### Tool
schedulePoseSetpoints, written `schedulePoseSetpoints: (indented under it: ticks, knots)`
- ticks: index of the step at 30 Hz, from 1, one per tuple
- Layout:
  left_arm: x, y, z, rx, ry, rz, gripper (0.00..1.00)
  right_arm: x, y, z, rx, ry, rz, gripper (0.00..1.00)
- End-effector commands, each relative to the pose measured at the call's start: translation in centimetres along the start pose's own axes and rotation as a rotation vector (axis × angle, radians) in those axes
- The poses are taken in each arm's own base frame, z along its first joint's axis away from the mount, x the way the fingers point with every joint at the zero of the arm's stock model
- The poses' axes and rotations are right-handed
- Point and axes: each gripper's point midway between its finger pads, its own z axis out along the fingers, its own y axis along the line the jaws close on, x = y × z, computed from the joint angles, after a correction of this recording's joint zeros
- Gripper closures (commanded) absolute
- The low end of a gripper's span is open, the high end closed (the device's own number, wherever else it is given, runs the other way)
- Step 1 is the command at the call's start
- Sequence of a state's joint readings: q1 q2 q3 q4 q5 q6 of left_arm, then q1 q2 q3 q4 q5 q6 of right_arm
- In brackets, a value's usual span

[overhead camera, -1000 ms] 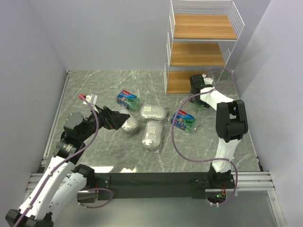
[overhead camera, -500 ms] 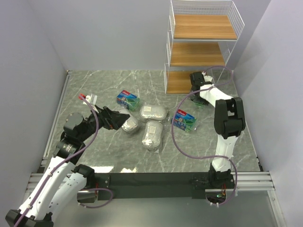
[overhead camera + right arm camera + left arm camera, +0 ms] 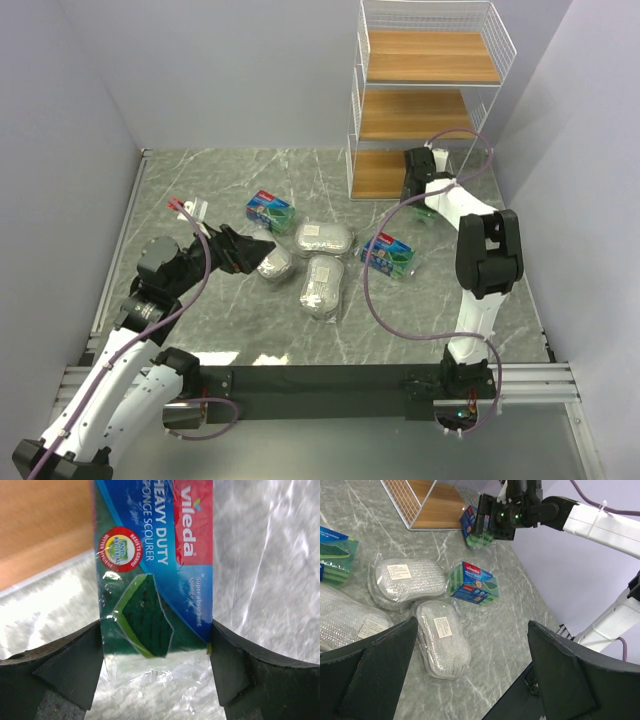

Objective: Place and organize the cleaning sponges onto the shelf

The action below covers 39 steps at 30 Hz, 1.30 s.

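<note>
Looking down from the overhead camera, I see the right tool point(image 3: 417, 190) reached out to the far right of the grey marbled bench point(image 3: 200, 180), closed on a flat green rectangular sponge pack with a blue-and-red label point(image 3: 152, 575). In the wrist view its two fingers point(image 3: 55, 675) press against the pack's opposite edges, with the label facing the lens. That held pack sits just on the near side of the lowest tier of the tall white wire-frame shelf with light-brown wooden tiers point(image 3: 415, 115), at that tier's right end; I cannot tell whether it touches the bench. The left tool point(image 3: 258, 247) hangs over the left part of the bench with its jaws spread wide and nothing between them, just beside a silvery-grey oval sponge pack in clear wrap point(image 3: 273, 264). A second oval pack point(image 3: 325, 238) lies just to the right of and farther than that one, and a third oval pack point(image 3: 319, 283) lies nearer, the three close together. A second green labelled pack point(image 3: 270, 209) lies on the far side of this cluster, and a third green labelled pack point(image 3: 388, 254) lies to the right of the ovals, near the right arm.
</note>
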<state>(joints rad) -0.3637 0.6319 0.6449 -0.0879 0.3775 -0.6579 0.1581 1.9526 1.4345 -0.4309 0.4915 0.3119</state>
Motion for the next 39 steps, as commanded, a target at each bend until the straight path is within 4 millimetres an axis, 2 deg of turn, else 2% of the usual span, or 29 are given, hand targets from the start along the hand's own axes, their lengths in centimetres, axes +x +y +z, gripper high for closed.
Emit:
schedulePoseSetpoints:
  ticks: [1, 9, 11, 12, 13, 15, 16, 27, 32, 35, 36, 39]
  knots:
    - [-0.5, -0.8, -0.1, 0.036, -0.019, 0.013, 0.01, -4.7, 0.0, -0.4, 0.001, -0.125, 0.025, 0.16]
    - [-0.4, -0.7, 0.1, 0.034, -0.010, 0.014, 0.02, -5.3, 1.0, 0.4, -0.019, -0.129, 0.000, 0.15]
    - [-0.5, -0.8, 0.0, 0.037, -0.015, 0.014, 0.01, -4.5, 0.4, 0.3, 0.008, -0.094, 0.007, 0.12]
    - [-0.4, -0.7, 0.1, 0.036, -0.014, 0.012, 0.01, -3.3, 0.3, 0.4, 0.002, -0.076, 0.007, 0.07]
    - [-0.5, -0.8, 0.1, 0.041, -0.017, 0.012, 0.01, -3.9, 0.3, -0.1, -0.009, -0.103, 0.027, 0.05]
    - [-0.5, -0.9, 0.1, 0.046, -0.014, 0.013, 0.01, -3.5, -0.1, 0.1, 0.015, -0.095, 0.048, 0.02]
    - [-0.4, -0.9, 0.2, 0.045, -0.009, 0.012, 0.02, -2.8, -0.4, 0.3, 0.029, -0.066, 0.038, 0.01]
    - [-0.5, -0.8, -0.2, 0.031, -0.019, 0.020, 0.01, 0.3, -0.4, 2.5, 0.041, 0.043, 0.027, 0.01]
    - [-0.6, -0.8, -0.1, 0.031, -0.019, 0.020, 0.01, 1.2, 0.3, 2.9, 0.002, 0.083, 0.000, 0.07]
    - [-0.6, -0.8, -0.2, 0.031, -0.019, 0.021, 0.01, 1.3, 0.4, 3.2, 0.000, 0.089, -0.010, 0.17]
    - [-0.6, -0.8, -0.2, 0.028, -0.021, 0.021, 0.01, 1.2, 0.4, 3.3, -0.002, 0.089, -0.014, 0.24]
    - [-0.6, -0.8, -0.3, 0.027, -0.022, 0.023, 0.01, 0.7, 0.6, 3.1, -0.010, 0.077, -0.017, 0.31]
